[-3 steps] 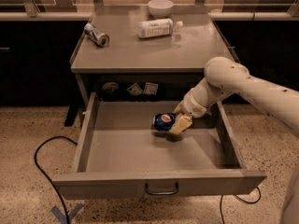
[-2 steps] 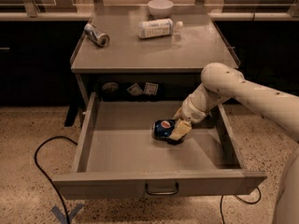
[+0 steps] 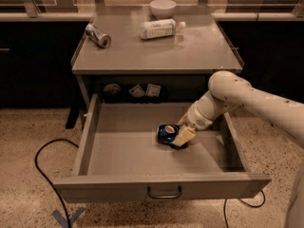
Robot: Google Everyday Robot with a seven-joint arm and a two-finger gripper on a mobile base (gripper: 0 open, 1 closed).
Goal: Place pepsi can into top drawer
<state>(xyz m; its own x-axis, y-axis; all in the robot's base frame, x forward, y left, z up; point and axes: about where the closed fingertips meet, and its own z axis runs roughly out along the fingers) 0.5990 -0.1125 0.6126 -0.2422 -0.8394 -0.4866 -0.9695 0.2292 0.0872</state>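
The top drawer (image 3: pixel 128 152) stands pulled wide open under the grey table, its loop handle (image 3: pixel 164 193) at the centre of the front panel. The blue pepsi can (image 3: pixel 166 131) lies on its side low in the drawer, right of centre, at or just above the floor. My gripper (image 3: pixel 179 138) reaches in from the right on a white arm and is shut on the can, with one tan finger (image 3: pixel 184 135) across the can's right side.
On the table top (image 3: pixel 190 51) lie a silver-grey can (image 3: pixel 98 35) at the left, a white bottle (image 3: pixel 159 28) on its side and a white bowl (image 3: pixel 162 7) at the back. A black cable (image 3: pixel 40 167) loops on the floor left of the drawer.
My gripper has moved down and slightly forward with the pepsi can, bringing it lower into the drawer.
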